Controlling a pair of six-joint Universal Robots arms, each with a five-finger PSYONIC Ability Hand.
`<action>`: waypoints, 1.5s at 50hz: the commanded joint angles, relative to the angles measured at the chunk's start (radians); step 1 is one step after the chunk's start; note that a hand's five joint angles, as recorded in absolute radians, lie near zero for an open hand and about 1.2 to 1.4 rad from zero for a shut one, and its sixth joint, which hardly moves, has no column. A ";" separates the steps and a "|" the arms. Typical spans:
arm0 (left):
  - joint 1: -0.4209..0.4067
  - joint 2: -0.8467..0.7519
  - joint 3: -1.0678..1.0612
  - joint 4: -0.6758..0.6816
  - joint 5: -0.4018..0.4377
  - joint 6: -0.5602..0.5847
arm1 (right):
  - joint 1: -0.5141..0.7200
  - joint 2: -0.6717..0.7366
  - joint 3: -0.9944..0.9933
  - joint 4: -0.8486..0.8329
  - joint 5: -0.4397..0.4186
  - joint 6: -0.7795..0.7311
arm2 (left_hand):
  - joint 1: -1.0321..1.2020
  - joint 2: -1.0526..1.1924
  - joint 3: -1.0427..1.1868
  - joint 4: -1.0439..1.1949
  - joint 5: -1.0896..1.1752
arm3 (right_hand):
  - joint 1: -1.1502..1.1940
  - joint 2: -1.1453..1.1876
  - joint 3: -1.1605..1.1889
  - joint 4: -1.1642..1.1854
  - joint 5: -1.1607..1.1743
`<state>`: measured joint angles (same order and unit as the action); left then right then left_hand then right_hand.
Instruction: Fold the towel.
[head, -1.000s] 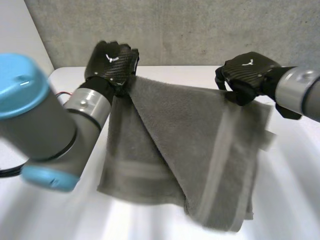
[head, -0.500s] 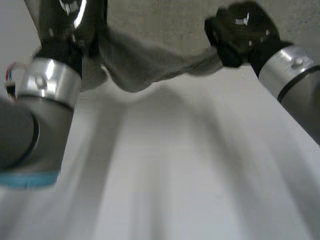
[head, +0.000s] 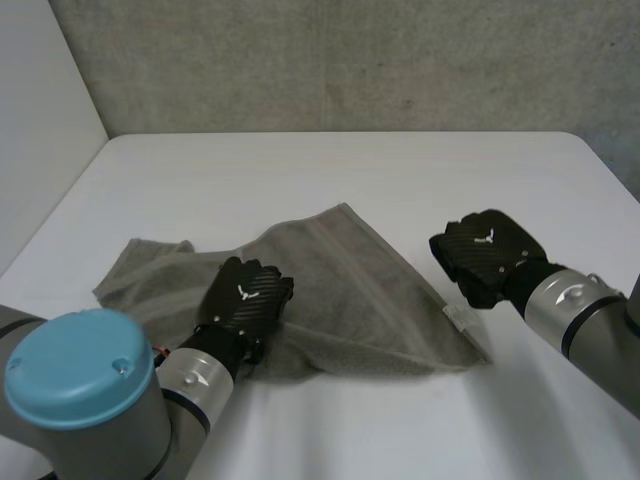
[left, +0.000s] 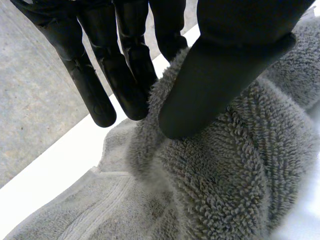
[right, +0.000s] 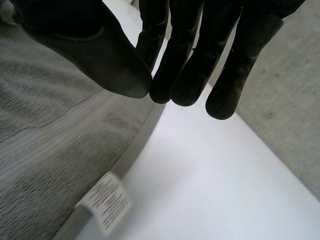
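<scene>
Left hand pinches a ridge of rumpled grey terry towel between thumb and fingers; right hand's fingertips (just above the towel's edge) meet its thumb, empty.

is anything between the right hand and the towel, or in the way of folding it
Nothing visible. The right hand is right beside the towel, at the edge near its label. The left hand is already on the towel's near part, pinching a ridge of it.
</scene>
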<state>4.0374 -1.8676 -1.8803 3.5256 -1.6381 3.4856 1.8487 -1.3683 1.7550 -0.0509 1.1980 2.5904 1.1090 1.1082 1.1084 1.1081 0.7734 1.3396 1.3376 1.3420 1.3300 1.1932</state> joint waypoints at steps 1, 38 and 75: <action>0.002 0.040 0.036 -0.014 -0.002 -0.003 | -0.015 0.009 0.021 -0.047 0.006 0.002 | -0.524 -0.523 -0.523 -0.523 -0.363 | 0.057 0.059 0.054 0.066 0.029; 0.357 -0.150 0.351 -0.310 0.363 0.004 | 0.112 0.127 0.135 0.003 -0.202 0.335 | -0.728 -0.727 -0.728 -0.727 -0.567 | -0.982 -0.980 -0.984 -0.972 -1.010; 0.374 -0.576 0.877 -0.626 0.354 0.254 | 0.149 0.146 0.159 -0.046 -0.149 0.258 | -0.540 -0.539 -0.540 -0.539 -0.379 | -0.976 -0.974 -0.978 -0.966 -1.004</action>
<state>4.4132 -2.4275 -1.0159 2.9037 -1.2820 3.7338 1.9975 -1.2236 1.9149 -0.0966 1.0492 2.8501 0.4750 0.4743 0.4737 0.4740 0.1238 0.4157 0.4199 0.4112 0.4019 0.1919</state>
